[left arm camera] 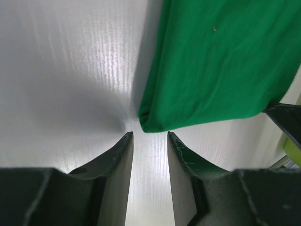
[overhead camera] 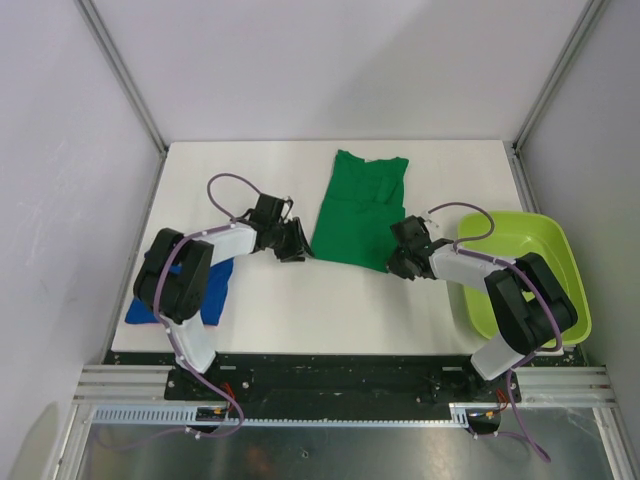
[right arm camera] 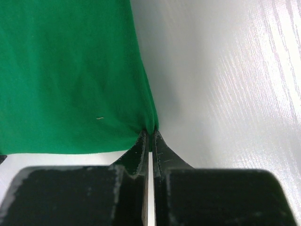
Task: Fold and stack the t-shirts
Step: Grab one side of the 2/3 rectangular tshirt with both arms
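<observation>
1. Two near corners of the dark green t-shirt (overhead camera: 360,205) are being worked at once. The shirt lies flat toward the far edge of the table (overhead camera: 300,310), roughly midway between its left and right edges.
2. The near-right corner is pinched by the right gripper (right arm camera: 149,134). Its fingers are pressed together on a small pucker of cloth, and that hold is best kept quiet until the other side is secured.
3. The left gripper (left arm camera: 149,135) is spread partway, with the near-left corner just beyond its fingertips and not yet between them (bare table shows in the gap). A short, low advance is judged necessary so that the corner enters the gap.
4. Every layer at that corner, which looks doubled, should be caught before closing — a partial grip would probably let the fold open when lifted.
5. Once both corners are held, they should be raised evenly and carried toward the far edge, so the hem is laid square.
6. The royal blue t-shirt (overhead camera: 222,285) rests at the table's near-left corner, partly under the left arm, and the lime-green tub (overhead camera: 540,250) sits at the right edge — neither should be disturbed.
</observation>
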